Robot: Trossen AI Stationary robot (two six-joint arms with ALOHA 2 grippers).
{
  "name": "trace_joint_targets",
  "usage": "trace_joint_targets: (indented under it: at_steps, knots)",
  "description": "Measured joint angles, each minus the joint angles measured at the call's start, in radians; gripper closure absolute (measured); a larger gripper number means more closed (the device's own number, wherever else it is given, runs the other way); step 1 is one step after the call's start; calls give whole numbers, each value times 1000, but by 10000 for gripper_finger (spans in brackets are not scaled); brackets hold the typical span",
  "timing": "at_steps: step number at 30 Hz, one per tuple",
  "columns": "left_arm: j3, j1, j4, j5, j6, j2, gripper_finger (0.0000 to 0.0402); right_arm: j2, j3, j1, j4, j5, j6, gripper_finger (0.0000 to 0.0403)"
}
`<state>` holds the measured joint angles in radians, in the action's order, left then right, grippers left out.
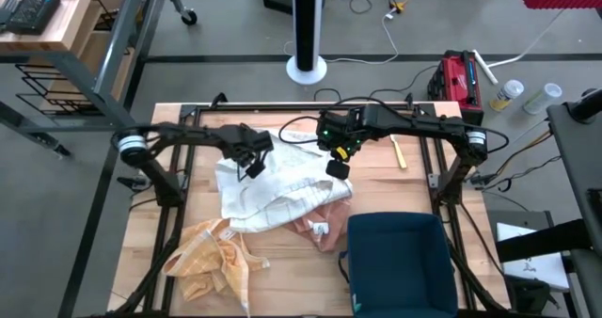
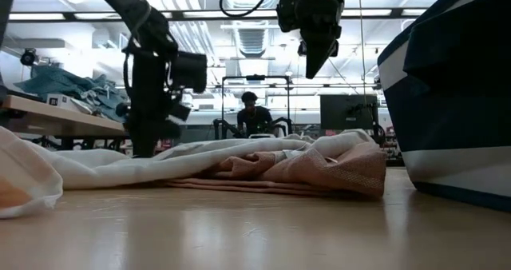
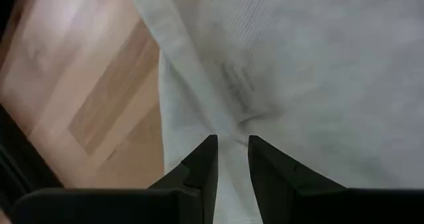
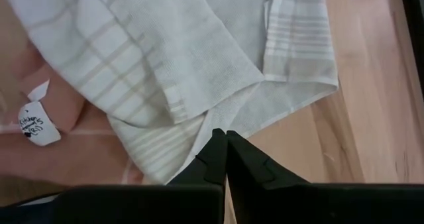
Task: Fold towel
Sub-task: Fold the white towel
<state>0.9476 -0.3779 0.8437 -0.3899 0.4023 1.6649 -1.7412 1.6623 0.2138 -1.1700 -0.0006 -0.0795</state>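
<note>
A white towel [image 1: 268, 191] lies crumpled at the table's middle, its near edge resting on a pink towel [image 1: 318, 226]. My left gripper [image 1: 252, 170] points steeply down at the white towel's far left part, with its fingertips parted at the cloth. My right gripper [image 1: 337, 167] hangs shut and empty, well above the towel's striped far right corner [image 4: 298, 58]. In the low view it hangs high [image 2: 315, 58], while the left arm [image 2: 148, 102] reaches down to the cloth. My left gripper is part open over the white towel [image 3: 233, 126], coming from above and slanting down. Creases in the cloth run at the fingertips. Whether it holds any of the cloth, one layer or several, I cannot tell. The towel lies on the table and on the pink towel.
A yellow-orange cloth [image 1: 212, 257] lies bunched at the near left. A dark blue bin [image 1: 400, 257] stands at the near right, close to the pink towel. A small pale tool [image 1: 399, 151] lies at the far right. A white tag [image 4: 36, 121] sits on the pink towel.
</note>
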Motion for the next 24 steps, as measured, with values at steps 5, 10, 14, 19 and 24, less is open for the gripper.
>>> trace_joint_targets:
  at_steps: [5, 10, 14, 19, 24]
  knots:
    - [14, -3, 87, -150, 22, 32, 327, 0, 0, 0, 1, 0, 0, 400]
    - [20, -3, 122, -329, 32, -18, 327, -2, 0, 0, 12, 0, 1, 400]
    - [20, -2, 91, -192, -97, -86, 327, -2, 0, 0, 16, 0, 1, 400]
    - [18, 9, 22, 37, -89, -114, 327, -2, 0, 0, 22, 0, 1, 400]
    - [16, 7, 27, -1, 40, -89, 310, -2, 0, 0, 29, 0, 1, 401]
